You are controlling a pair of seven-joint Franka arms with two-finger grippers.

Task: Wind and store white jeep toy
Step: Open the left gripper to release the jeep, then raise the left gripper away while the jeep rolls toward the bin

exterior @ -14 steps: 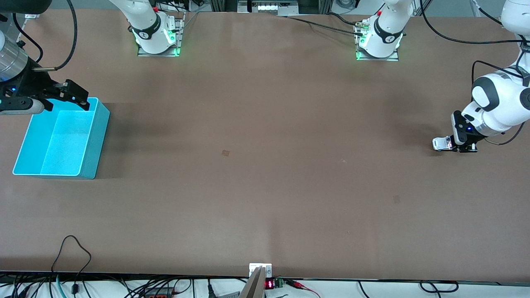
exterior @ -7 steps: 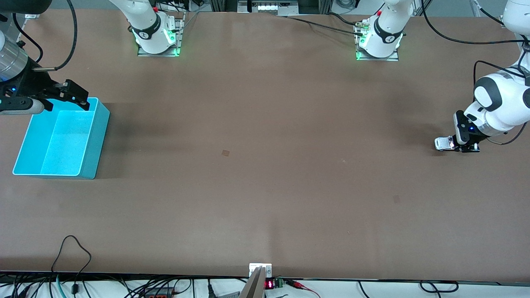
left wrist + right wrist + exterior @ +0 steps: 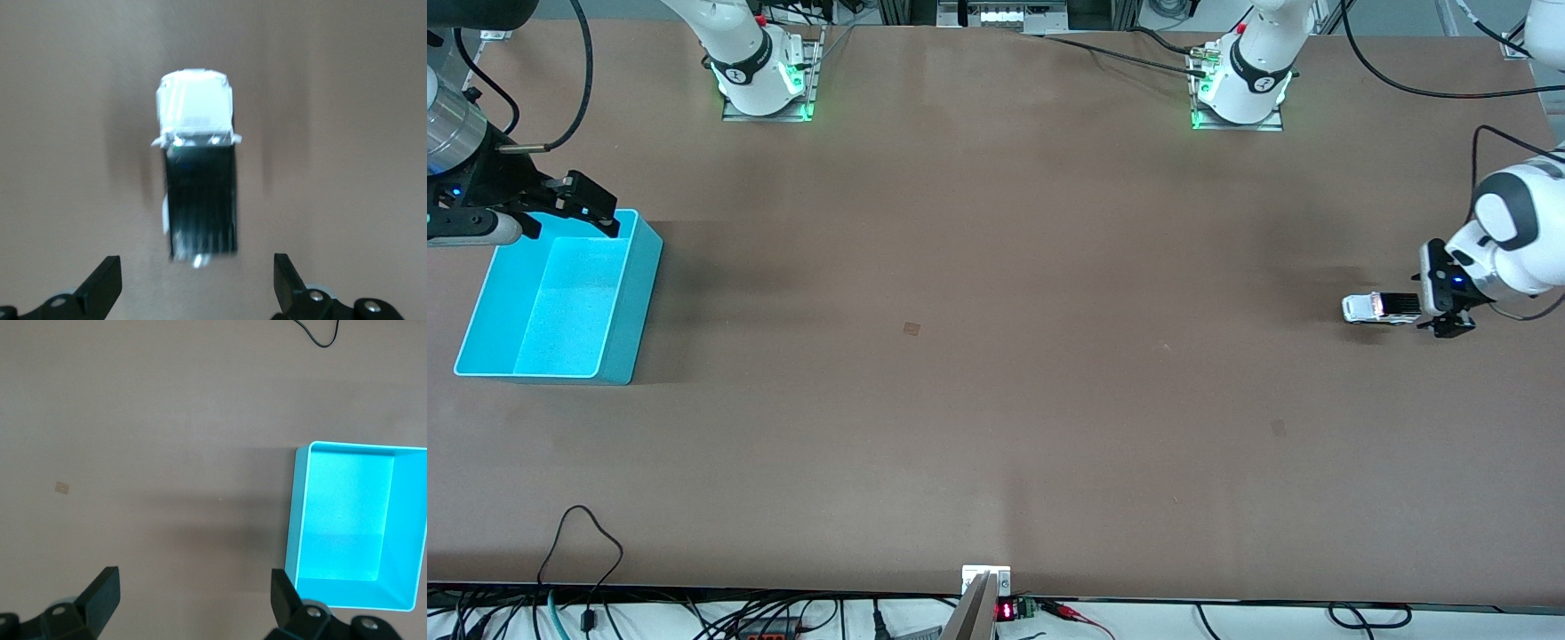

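**A:** Start with the big stuff. Why so much bare tabletop?

**B:** I'd guess it's a runway. The blue bin sits at mid-height of the frame, at the right arm's end. The toy is at about the same height, out by the frame's edge at the left arm's end. They're well apart, with nothing between them.

**A:** And the right arm?

**B:** It waits. The right pincer hangs over the bin's upper rim with its fingers spread and nothing in them. In its wrist view the bin is empty and the right pincer is over bare tabletop just beside it. That looks like a catcher's post, ready to pick up whatever arrives and drop it in.

**A:** The left one?

**B:** The left pincer is low over the tabletop, released, right at the tail end of the white jeep. In the wrist view the left pincer has its fingers wide on either side of the jeep's tail, touching nothing.

**A:** So the jeep is free?

**B:** Yes, on its wheels, white hood pointing away from the pincer and toward the bin's end. I'd say it's aimed down the open lane on purpose. It isn't stored yet.
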